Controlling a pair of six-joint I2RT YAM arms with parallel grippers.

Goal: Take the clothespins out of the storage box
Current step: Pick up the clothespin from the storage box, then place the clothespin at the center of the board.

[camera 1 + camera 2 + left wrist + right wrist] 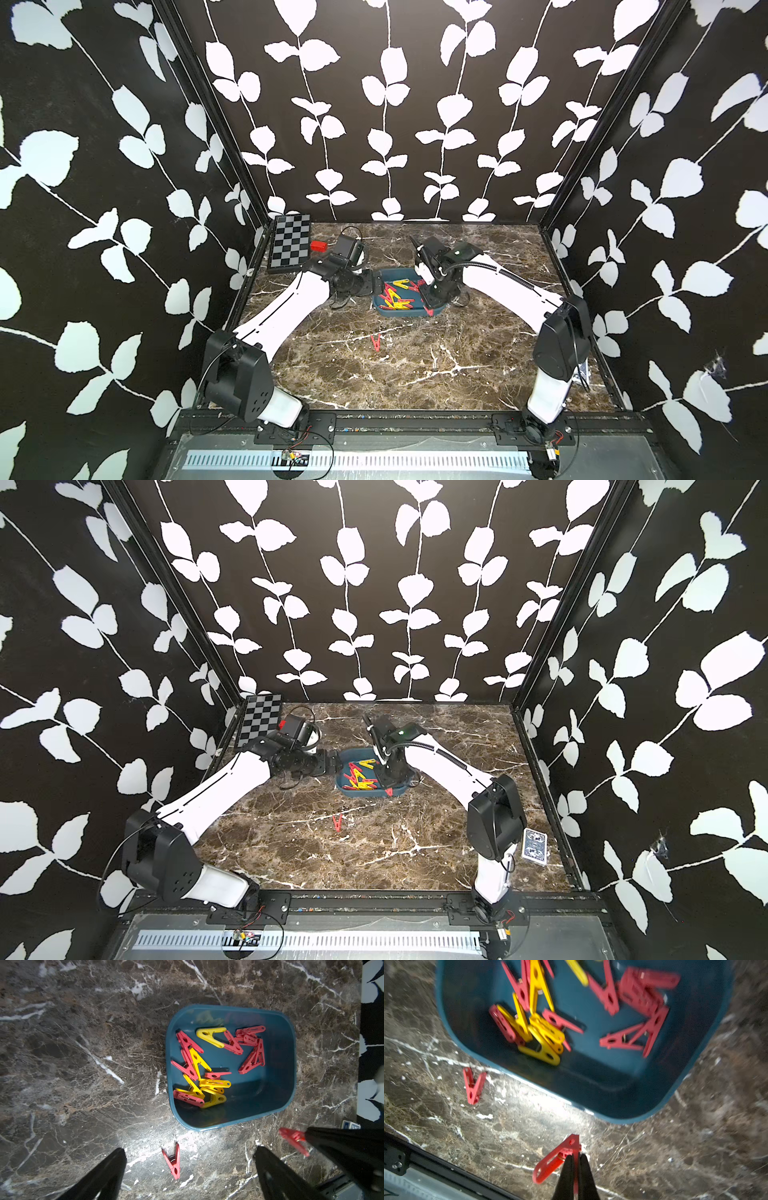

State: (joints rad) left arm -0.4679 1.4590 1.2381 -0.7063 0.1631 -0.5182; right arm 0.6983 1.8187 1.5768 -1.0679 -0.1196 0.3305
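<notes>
The teal storage box (399, 315) (365, 794) (259, 1093) (612, 1088) sits mid-table. Several red and yellow clothespins (397, 297) (361, 777) (199, 1068) (542, 1028) lie jumbled inside it. My right gripper (576, 1156) (428, 305) is shut on a red clothespin (554, 1161) (294, 1138) (389, 791), held just outside the box's near right corner above the table. One loose red clothespin (376, 343) (337, 823) (173, 1161) (473, 1086) lies on the marble in front of the box. My left gripper (190, 1149) (376, 282) hangs open by the box's left rim, holding nothing.
A black-and-grey checkerboard (289, 245) and a small red block (318, 246) lie at the back left. A card deck (534, 845) rests near the right arm's base. The black front rail (425, 1159) borders the marble table.
</notes>
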